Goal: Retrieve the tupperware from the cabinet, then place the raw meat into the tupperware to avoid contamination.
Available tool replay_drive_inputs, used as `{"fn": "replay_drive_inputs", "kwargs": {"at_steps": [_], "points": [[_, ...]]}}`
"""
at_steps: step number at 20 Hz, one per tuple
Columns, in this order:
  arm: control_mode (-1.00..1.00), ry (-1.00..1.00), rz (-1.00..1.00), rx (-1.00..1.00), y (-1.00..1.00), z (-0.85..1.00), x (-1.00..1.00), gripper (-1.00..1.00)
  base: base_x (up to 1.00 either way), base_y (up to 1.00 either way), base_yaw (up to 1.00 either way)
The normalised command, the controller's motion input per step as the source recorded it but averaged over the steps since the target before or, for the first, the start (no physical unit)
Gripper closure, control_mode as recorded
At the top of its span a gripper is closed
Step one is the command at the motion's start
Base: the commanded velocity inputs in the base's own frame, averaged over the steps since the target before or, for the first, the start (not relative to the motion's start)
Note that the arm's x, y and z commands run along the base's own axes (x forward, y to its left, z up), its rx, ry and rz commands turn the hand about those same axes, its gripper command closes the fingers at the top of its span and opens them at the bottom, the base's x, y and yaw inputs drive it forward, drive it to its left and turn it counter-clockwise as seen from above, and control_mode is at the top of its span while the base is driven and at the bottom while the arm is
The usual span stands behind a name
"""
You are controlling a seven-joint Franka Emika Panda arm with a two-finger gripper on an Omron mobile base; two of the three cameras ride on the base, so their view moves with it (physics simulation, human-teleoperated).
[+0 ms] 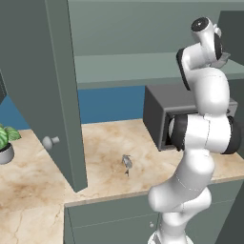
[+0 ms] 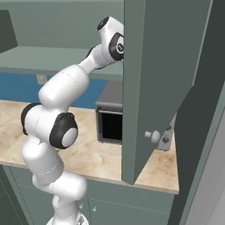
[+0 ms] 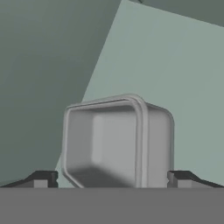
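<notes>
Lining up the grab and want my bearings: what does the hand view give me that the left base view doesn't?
Hand view: the tupperware, upright on the cabinet shelf, between the open pincer tips. Left base view: raw meat on the counter, the microwave, a potted plant, the open cabinet door. Both: grey-green cabinet interior.

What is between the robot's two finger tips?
The tupperware sits between the open gripper's finger tips in the hand view, on the cabinet shelf.
</notes>
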Motion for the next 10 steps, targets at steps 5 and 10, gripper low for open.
{"fn": "replay_drive_inputs", "kwargs": {"at_steps": [5, 10], "points": [[-1.00, 0.00, -0.01, 0.02, -0.03, -0.12, 0.02, -1.00, 0.00, 0.00, 0.00], [-1.00, 0.00, -0.03, 0.03, -0.07, -0.21, 0.00, -1.00, 0.00, 0.00, 0.00]]}}
